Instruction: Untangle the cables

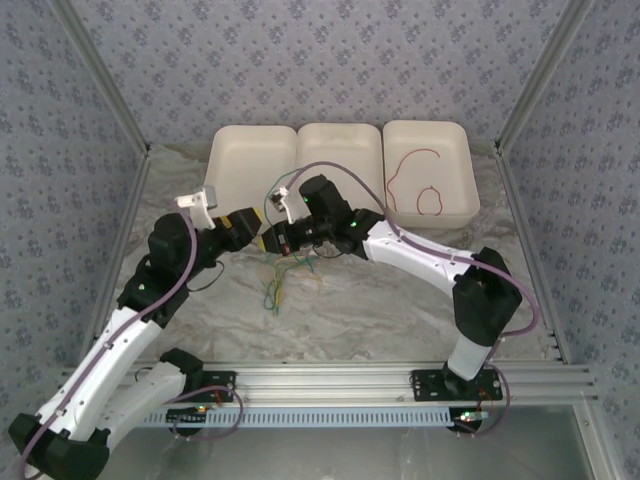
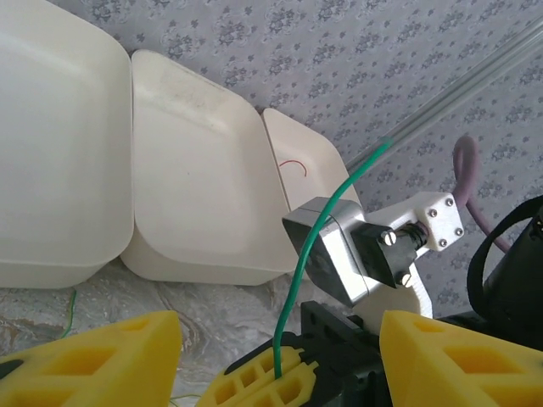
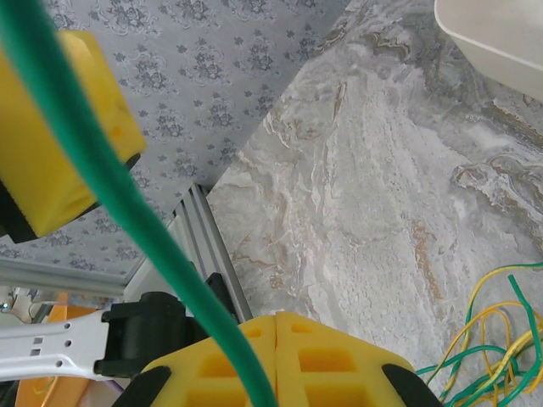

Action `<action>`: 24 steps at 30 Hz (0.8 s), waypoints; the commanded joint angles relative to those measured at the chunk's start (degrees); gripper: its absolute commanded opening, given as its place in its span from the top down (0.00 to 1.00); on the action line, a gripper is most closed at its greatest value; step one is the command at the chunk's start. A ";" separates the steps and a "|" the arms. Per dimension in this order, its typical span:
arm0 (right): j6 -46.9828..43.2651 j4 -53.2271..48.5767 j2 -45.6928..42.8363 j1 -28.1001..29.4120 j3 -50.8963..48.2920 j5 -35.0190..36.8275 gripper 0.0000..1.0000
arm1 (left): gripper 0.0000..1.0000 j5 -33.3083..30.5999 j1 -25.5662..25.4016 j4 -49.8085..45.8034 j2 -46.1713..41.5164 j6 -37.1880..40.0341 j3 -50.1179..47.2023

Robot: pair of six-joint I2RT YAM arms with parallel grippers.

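My right gripper is shut on a green cable, which rises out of the seam between its yellow fingers and curves up to the right. In the right wrist view that green cable crosses in front of the closed right gripper. My left gripper is open, its yellow fingers standing on either side of the right gripper's tips without touching the cable. A loose tangle of green and yellow cables lies on the table below both grippers, and it appears again in the right wrist view. A red cable lies in the right tray.
Three white trays stand in a row at the back: left, middle and right. The marbled table is bordered by patterned walls and by an aluminium rail at the near edge. A mauve arm cable loops over the right wrist.
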 commanded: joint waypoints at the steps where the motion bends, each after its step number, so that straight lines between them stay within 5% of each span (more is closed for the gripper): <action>1: -1.40 -2.04 0.01 0.09 2.13 -1.99 1.00 | 0.41 3.40 -0.17 -0.06 1.66 0.54 0.93; 9: -1.93 -3.92 0.23 0.98 3.44 -2.46 1.00 | 0.51 6.32 -0.23 0.63 6.62 2.03 2.70; 18: -1.77 -3.53 0.09 1.48 3.35 -2.83 1.00 | 0.79 5.26 -0.25 1.31 7.17 2.21 2.25; 22: -1.49 -2.88 -0.37 1.59 2.37 -2.61 1.00 | 0.99 4.47 -0.13 1.36 7.79 2.08 2.69; 24: -1.30 -2.36 -0.65 1.59 1.83 -2.70 1.00 | 1.00 3.95 -0.17 1.34 7.97 2.08 2.91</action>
